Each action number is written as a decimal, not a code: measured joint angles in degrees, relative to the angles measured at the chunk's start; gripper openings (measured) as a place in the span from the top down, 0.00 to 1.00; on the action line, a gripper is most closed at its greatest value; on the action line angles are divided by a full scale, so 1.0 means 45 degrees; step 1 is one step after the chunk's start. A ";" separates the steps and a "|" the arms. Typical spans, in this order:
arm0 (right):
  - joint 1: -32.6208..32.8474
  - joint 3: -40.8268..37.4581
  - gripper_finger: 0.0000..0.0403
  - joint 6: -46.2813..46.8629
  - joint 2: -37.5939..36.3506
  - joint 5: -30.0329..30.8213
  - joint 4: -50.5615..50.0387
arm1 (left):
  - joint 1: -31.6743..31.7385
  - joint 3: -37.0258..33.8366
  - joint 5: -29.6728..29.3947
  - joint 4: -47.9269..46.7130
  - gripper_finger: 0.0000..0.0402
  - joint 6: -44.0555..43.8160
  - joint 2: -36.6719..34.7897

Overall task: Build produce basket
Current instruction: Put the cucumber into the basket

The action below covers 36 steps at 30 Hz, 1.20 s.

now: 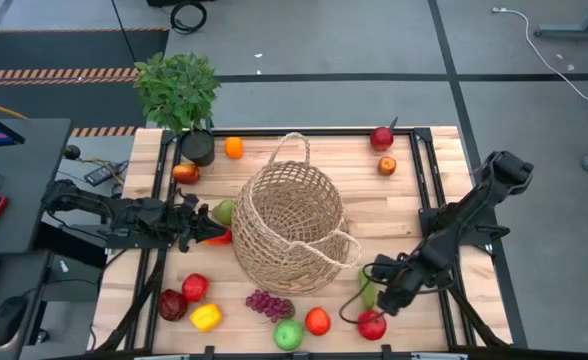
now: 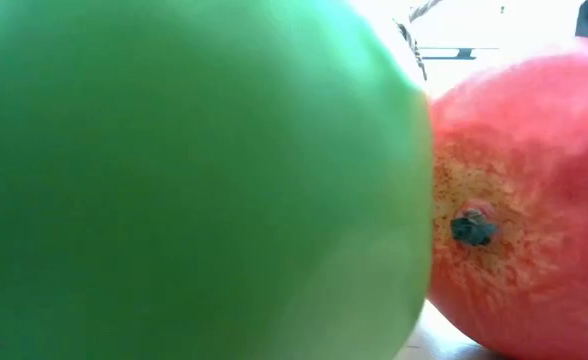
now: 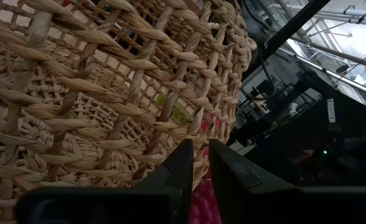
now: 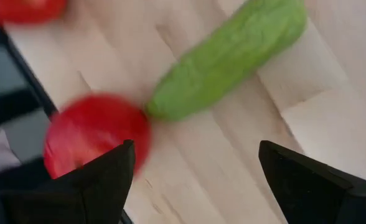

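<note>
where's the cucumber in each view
High view: cucumber near the front right, beside the right gripper.
Low view: not identifiable.
Left wrist view: not in it.
Right wrist view: cucumber lying diagonally ahead of the open fingers.
Shared landmark: red apple by its end.

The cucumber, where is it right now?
In the high view the cucumber lies near the table's front right, beside a red apple, just under the right pincer.

In the low view, a smooth green fruit [image 2: 194,180] and a red-orange fruit [image 2: 534,200] filled the frame, hiding the table and both arms. In the right wrist view, a round red fruit [image 4: 96,134] was blurred. A red fruit [image 4: 21,9] was cut off at the edge.
</note>
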 joint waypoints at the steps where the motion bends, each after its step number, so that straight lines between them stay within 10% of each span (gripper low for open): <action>1: -0.0126 0.0221 0.14 0.0289 0.0237 0.0050 -0.0032 | 0.0002 0.0000 0.0000 0.0005 0.86 0.0010 -0.0005; 17: -0.0837 0.1095 0.14 0.5519 0.2641 0.0659 -0.0224 | 0.0005 -0.0003 0.0000 0.0000 0.86 0.0007 -0.0002; 36: -0.1255 0.1090 0.26 0.5003 0.2718 0.0771 -0.1627 | 0.0005 0.0000 0.0000 0.0000 0.84 0.0003 0.0000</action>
